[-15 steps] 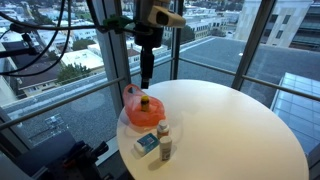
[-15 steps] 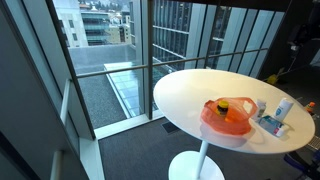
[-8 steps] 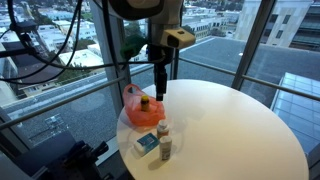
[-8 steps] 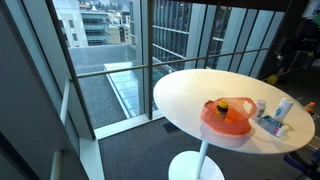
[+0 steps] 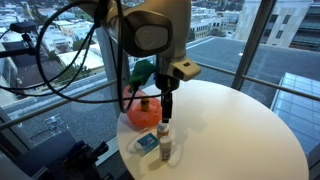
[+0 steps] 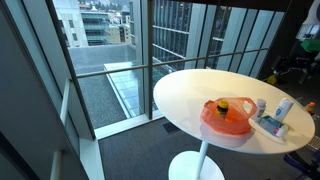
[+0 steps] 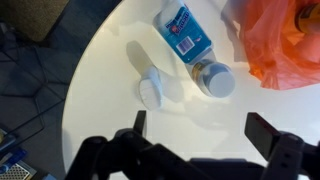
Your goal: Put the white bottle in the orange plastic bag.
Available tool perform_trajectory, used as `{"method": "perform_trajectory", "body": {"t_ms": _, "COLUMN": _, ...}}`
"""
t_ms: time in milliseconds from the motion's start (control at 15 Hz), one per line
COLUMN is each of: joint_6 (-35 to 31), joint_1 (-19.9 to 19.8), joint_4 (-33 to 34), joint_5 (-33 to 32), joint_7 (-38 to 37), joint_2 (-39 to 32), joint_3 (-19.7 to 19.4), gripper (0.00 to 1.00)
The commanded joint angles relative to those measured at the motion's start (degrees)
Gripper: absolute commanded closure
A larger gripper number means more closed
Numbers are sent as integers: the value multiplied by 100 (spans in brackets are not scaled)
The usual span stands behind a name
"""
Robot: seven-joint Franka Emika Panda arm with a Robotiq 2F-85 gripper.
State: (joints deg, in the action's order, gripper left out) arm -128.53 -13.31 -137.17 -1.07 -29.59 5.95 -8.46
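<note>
From the upper centre the arm (image 5: 150,35) hangs straight down, hand (image 5: 167,116) vertical, released with fingers (image 7: 139,124) spread wide, just over the white bottle (image 5: 163,130) upright on the bench (image 5: 230,125), beside the orange bag (image 5: 140,113).

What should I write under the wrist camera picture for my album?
Open gripper above a white bottle on the table, with an orange bag to one side.

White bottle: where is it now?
In the wrist view, the white bottle sits left of centre near the table edge, just left of the capped bottle, with the orange bag at upper right.
</note>
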Motion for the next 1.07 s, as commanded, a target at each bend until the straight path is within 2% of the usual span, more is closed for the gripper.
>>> {"method": "perform_trajectory", "body": {"t_ms": 0, "joint_6": -382, "joint_1": -37, "joint_4": -139, "joint_5": -163, "joint_7": 85, "joint_2": -244, "joint_3": -125, "gripper": 0}}
{"method": "perform_trajectory", "body": {"t_ms": 600, "joint_6": -896, "joint_1": -33, "joint_4": -420, "joint_5": -863, "joint_7": 459, "joint_2": -554, "joint_3": -389, "gripper": 0}}
{"method": "perform_trajectory", "body": {"t_ms": 1000, "joint_6": -1487, "joint_1": 18, "joint_4": -632, "joint_5": -980, "joint_7": 489, "joint_2": -817, "joint_3": -420, "gripper": 0}}
